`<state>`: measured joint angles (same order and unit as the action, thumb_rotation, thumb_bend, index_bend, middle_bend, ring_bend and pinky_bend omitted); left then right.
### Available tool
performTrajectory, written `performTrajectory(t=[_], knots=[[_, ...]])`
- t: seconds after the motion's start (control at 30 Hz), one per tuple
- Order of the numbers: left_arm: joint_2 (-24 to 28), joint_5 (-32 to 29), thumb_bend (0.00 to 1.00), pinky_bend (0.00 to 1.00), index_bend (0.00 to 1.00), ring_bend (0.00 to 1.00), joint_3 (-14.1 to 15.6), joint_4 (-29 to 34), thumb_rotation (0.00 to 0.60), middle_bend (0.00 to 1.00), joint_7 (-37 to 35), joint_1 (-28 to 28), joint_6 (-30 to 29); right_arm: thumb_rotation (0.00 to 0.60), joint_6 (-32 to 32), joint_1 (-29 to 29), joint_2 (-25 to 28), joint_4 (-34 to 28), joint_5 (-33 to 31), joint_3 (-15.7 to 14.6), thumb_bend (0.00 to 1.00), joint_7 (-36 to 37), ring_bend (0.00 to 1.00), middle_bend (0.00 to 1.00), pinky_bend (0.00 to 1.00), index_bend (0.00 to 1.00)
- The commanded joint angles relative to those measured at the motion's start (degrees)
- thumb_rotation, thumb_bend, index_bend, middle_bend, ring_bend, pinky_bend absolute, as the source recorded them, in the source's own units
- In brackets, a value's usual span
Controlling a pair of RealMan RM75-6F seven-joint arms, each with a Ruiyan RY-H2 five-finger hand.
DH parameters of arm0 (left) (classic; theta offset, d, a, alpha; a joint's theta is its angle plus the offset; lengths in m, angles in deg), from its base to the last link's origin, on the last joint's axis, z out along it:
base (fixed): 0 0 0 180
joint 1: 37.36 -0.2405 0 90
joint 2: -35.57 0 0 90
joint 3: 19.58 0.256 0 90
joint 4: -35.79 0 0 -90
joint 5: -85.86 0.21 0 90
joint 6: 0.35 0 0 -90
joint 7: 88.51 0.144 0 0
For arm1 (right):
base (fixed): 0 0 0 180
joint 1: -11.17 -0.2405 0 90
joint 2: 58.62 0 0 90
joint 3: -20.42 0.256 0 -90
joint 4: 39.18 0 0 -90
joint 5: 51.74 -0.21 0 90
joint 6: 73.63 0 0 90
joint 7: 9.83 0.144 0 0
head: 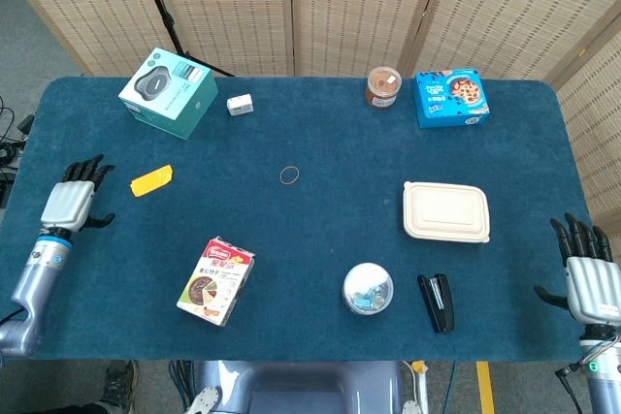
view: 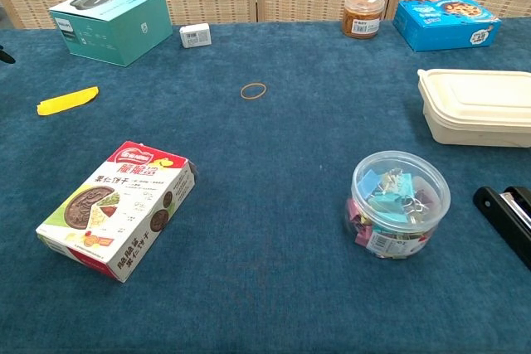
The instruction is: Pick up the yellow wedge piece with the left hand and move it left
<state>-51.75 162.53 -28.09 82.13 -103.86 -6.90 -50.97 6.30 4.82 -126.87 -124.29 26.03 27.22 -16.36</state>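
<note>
The yellow wedge piece [head: 151,180] lies flat on the blue table at the left, also seen in the chest view as the yellow wedge piece [view: 67,100]. My left hand [head: 74,200] rests near the table's left edge, a short way left of the wedge, fingers apart and holding nothing. My right hand [head: 587,271] sits at the far right edge, fingers spread and empty. Only a fingertip of my left hand shows in the chest view.
A teal box [head: 169,92] and a small white box [head: 240,104] stand behind the wedge. A snack box [head: 215,280], rubber band [head: 289,175], clip tub [head: 368,289], stapler [head: 437,302], lidded container [head: 445,211], jar [head: 383,87] and blue box [head: 451,98] lie elsewhere.
</note>
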Motion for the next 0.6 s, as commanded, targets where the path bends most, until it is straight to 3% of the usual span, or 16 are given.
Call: performTrajectory(t=[0.03,0.23,0.6], knots=[[-4.36,0.11,0.22,0.0,0.17,0.0,-0.18,-6.21,0.6,0.0,-3.04,2.87,2.77,0.6,-0.53,-0.24,-0.17,0.36,-0.39,0.1,0.0,0.16,0.0,0.0,0.0,0.0],[-9.28,0.67,0.19,0.0,0.2,0.0,0.08,-14.39,0.6,0.0,-6.04,5.9,6.1,0.6,-2.28,-0.96,-0.72,1.57,-1.63,0.35,0.0,0.32,0.0,0.0,0.0,0.0],[-15.04,1.14,0.19,0.0,0.2,0.0,-0.1,-23.35,0.6,0.0,-8.25,9.13,7.39,0.6,-4.56,-2.05,-1.64,3.14,-3.12,0.6,0.0,0.34,0.0,0.0,0.0,0.0]])
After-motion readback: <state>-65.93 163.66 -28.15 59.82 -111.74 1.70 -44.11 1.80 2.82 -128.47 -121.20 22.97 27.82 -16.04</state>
